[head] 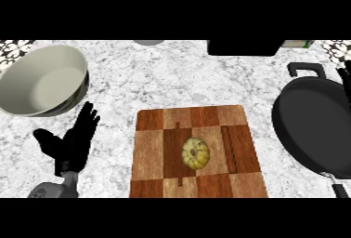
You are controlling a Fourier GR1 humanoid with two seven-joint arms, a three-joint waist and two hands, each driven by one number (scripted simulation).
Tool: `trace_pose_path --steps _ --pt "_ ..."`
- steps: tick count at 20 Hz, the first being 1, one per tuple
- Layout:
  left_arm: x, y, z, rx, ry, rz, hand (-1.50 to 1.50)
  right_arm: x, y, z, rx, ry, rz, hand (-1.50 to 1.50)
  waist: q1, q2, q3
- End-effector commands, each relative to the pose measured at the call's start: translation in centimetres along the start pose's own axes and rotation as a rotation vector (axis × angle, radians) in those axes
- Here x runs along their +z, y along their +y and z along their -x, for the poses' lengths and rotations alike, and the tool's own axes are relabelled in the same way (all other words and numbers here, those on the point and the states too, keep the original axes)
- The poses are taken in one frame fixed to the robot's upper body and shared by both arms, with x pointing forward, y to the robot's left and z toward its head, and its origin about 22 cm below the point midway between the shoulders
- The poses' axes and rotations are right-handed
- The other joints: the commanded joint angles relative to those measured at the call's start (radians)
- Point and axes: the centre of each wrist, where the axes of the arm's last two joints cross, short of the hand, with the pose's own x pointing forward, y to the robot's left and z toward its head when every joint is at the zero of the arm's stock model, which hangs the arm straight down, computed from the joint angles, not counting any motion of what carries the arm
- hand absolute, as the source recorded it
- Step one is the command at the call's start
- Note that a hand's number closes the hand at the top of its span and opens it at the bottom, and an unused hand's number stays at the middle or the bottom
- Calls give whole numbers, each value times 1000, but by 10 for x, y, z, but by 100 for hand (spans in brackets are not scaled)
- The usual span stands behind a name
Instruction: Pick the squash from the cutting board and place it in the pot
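A pale yellow, ribbed squash [195, 152] lies near the middle of the wooden cutting board [154, 125]. The black pot [312, 125] stands to the right of the board, partly cut off by the view's right edge, with one handle [306, 69] at its far side. My left hand [72, 142] rests open with fingers up, left of the board and apart from it. Only a dark sliver of my right hand [345, 79] shows at the right edge, over the pot's far rim.
A large pale bowl [41, 81] sits at the back left on the speckled counter [178, 74]. A black object [245, 46] stands at the back edge, right of centre. The pot's near handle [337, 186] sticks out at the lower right.
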Motion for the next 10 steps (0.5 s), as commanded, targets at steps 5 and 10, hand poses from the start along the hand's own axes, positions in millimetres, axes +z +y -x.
trace_pose_path --steps 5,10 --pt "-24 -25 -79 -91 -360 150 0 -14 91 -54 58 -115 -778 150 169 44 0" --pt "-28 -42 -98 -85 -429 191 0 -41 82 -92 594 -299 -970 -150 126 49 2"
